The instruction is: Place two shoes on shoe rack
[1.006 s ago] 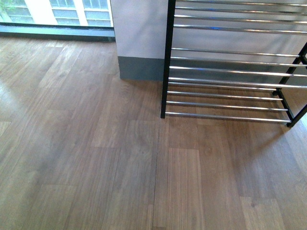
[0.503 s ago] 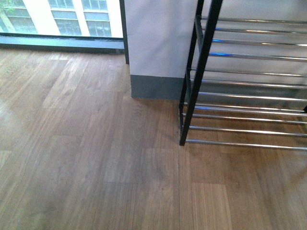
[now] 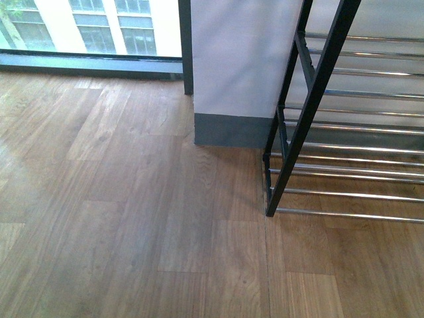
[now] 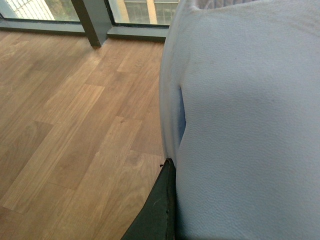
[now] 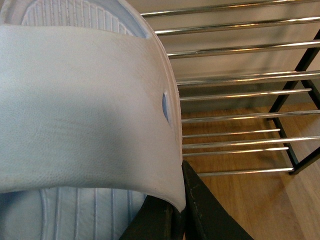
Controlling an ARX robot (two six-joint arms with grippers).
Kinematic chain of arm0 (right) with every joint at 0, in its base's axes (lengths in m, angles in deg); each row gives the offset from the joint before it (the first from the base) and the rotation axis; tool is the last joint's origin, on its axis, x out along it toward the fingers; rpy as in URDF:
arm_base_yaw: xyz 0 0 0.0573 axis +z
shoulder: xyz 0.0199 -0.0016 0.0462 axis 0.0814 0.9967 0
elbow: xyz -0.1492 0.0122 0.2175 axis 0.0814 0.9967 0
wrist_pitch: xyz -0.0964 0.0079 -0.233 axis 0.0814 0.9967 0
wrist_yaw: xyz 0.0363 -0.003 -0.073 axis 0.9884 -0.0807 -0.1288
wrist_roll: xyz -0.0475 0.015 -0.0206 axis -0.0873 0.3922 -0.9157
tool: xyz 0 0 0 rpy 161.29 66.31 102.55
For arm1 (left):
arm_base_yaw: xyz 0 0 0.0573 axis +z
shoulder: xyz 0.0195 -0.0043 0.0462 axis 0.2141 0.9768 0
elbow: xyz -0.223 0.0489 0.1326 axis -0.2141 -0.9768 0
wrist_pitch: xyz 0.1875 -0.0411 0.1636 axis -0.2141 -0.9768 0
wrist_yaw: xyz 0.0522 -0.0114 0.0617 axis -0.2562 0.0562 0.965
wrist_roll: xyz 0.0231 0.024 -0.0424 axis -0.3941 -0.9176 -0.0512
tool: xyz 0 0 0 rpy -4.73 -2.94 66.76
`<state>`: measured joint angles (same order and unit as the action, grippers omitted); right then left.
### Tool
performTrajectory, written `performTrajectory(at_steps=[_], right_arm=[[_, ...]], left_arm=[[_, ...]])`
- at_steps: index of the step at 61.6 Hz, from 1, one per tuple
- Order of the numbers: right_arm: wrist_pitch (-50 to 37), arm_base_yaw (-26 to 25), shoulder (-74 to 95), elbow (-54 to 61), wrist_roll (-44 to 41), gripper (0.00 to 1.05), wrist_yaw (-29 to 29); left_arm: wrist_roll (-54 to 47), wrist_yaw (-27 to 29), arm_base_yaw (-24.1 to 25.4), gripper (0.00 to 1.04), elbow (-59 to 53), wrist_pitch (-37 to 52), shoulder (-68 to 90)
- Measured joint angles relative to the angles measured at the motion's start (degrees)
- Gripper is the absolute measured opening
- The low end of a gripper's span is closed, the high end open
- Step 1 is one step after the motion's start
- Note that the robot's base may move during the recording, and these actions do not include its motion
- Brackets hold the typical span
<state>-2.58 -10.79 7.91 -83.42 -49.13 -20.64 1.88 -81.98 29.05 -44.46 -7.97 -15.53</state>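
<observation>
A pale blue slide slipper [image 4: 245,125] fills most of the left wrist view, and my left gripper [image 4: 167,200] is shut on its strap, one dark finger [image 4: 155,210] pressed along its edge. In the right wrist view a second pale blue slide slipper [image 5: 80,110] hangs with its ribbed footbed showing, my right gripper [image 5: 177,210] shut on the strap's rim. The shoe rack [image 3: 344,159], black frame with chrome rods [image 5: 235,95], stands at the right in the front view and behind the slipper in the right wrist view. No gripper shows in the front view. The grey sneakers are out of view.
Wooden plank floor [image 3: 132,212] spreads across the front view. A white wall column with a grey skirting [image 3: 232,129] stands just left of the rack. A window with a dark sill [image 3: 86,59] runs along the far left; the same glazing [image 4: 90,15] shows in the left wrist view.
The front view has swung: the rack and the wall column have slid to the right and look closer, and less of the rack is in frame.
</observation>
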Motion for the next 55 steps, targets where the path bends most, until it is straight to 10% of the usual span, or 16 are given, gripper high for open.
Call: performTrajectory(at_steps=[55], right_arm=[[0.0, -0.02, 0.0, 0.02, 0.0, 0.01, -0.02]], left_arm=[[0.0, 0.0, -0.02, 0.03, -0.11, 0.0, 0.0]])
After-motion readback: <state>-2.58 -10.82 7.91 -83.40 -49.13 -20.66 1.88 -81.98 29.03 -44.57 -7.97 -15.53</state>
